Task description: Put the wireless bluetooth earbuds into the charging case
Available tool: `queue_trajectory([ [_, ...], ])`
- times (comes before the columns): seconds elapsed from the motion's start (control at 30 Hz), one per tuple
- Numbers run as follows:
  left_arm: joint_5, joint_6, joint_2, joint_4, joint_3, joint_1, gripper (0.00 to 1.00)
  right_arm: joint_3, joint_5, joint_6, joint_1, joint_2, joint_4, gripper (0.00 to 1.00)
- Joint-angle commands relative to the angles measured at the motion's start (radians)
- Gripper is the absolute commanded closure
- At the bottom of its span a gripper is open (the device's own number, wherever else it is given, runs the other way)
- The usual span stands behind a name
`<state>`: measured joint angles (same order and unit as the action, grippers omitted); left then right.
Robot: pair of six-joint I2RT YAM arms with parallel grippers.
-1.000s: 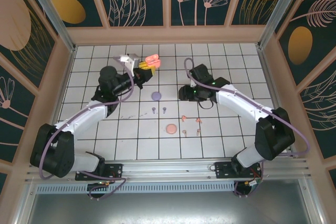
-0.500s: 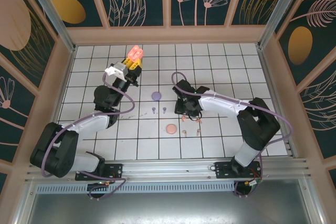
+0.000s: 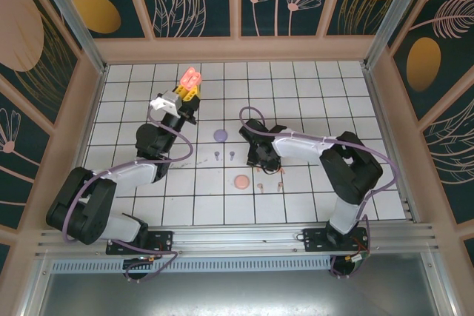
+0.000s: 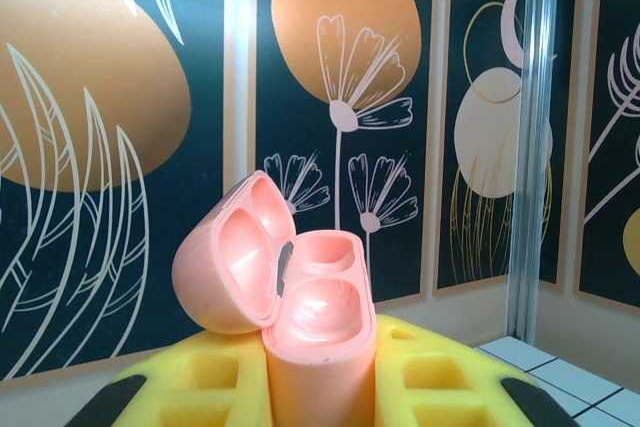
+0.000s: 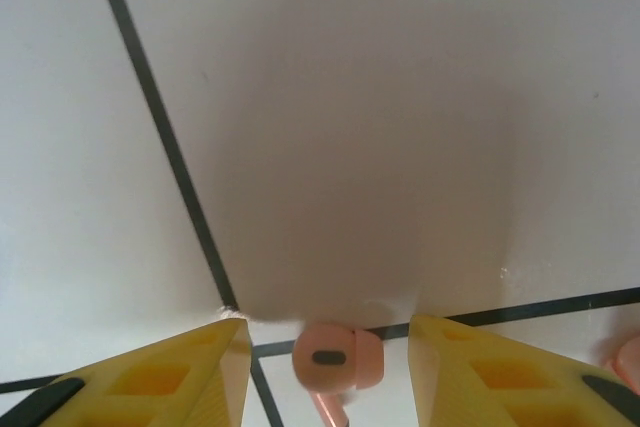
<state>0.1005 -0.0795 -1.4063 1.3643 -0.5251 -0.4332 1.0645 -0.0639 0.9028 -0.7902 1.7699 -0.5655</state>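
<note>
Earbud (image 5: 335,359) seemingly between right gripper (image 5: 325,325) fingers.

The tiled table (image 3: 333,86) bears lilac earbuds (image 3: 215,155), pink earbuds (image 3: 261,186) — also a lilac disc (image 3: 220,135), pink disc (image 3: 241,182).

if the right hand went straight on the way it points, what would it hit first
Most likely the pink earbud lying on the table between the open fingers of the right hand, a gap on each side. Depth is unclear, but the table sits beneath it.
</note>
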Motion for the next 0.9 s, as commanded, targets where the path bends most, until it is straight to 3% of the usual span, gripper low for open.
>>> queue_trajectory([
  [0.0, 0.026, -0.007, -0.014, 0.062, 0.009, -0.011, 1.00, -0.007, -0.024, 0.042, -0.009, 0.019, -0.005, 0.56],
  [0.87, 0.047, -0.017, -0.037, 0.061, 0.008, -0.035, 1.00, 0.008, -0.019, 0.064, -0.033, 0.063, 0.012, 0.73],
])
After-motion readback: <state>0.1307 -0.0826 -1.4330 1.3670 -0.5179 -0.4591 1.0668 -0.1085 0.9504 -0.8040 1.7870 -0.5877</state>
